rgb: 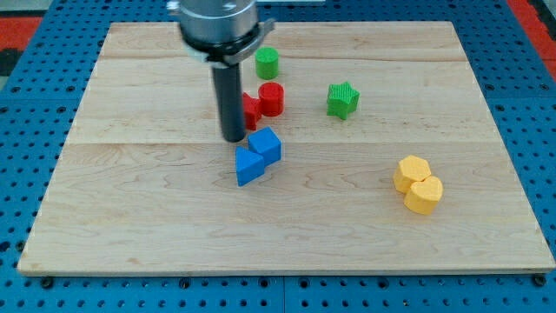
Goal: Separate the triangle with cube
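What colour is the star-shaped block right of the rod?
Green: the star block shows plainly in the camera view, the only view.

Single camera view, mounted high off the board's near edge, looking down at a slant across the wooden board (130, 217), which narrows toward the view's top. Framing is mid-range: the whole board fits, with blue pegboard (26, 130) showing on every side. The arm's housing (217, 22) is cropped at the top edge; there's no second view for overlap.
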Robot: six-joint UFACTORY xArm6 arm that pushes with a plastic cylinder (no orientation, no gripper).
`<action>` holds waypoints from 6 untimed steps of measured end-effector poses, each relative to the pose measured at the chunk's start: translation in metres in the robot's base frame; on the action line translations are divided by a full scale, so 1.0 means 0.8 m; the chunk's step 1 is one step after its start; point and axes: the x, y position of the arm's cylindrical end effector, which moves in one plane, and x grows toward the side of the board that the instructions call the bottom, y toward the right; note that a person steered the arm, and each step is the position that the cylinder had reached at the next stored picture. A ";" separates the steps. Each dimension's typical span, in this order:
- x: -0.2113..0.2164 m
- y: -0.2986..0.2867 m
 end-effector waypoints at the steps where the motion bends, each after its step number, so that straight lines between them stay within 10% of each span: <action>1: 0.057 -0.028; 6: 0.031 0.117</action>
